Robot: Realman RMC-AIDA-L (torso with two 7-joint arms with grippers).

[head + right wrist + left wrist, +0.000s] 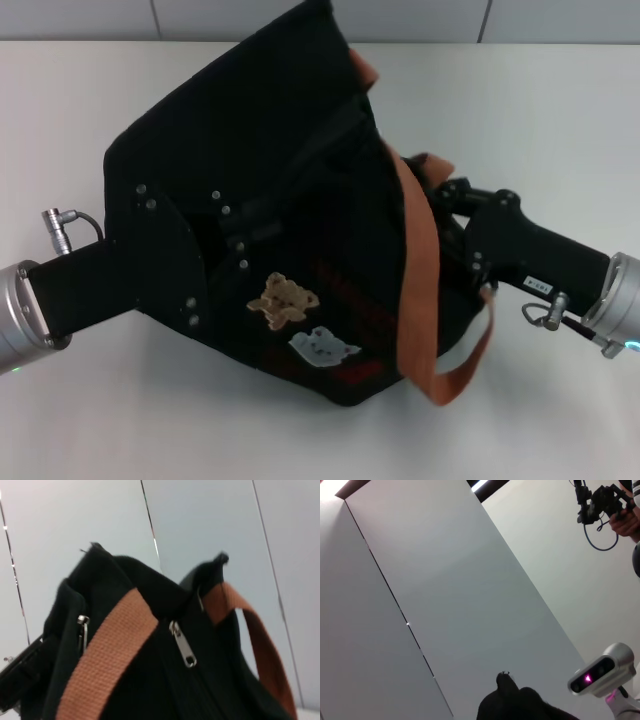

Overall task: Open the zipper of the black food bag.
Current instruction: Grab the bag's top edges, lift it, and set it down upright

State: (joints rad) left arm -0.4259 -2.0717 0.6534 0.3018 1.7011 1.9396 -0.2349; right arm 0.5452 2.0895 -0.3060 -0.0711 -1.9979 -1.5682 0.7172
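The black food bag (290, 170) stands tilted in the middle of the white table, with a tan bear patch (283, 300) and a pale grey patch (322, 348) on its near side. An orange-brown handle (420, 270) hangs down its right side. In the right wrist view, the zipper's silver pull tab (183, 650) lies on the black track between the two handles (107, 650), near the bag's top (125, 575). My left gripper (225, 235) is against the bag's left side, black on black. My right gripper (442, 195) is at the bag's right side, partly hidden behind the handle.
The table (560, 130) is white, with a tiled wall at the back. A second small silver fitting (82, 626) sits at the bag's end. The left wrist view shows mostly wall, a black corner of the bag (517, 705) and the right arm's wrist camera.
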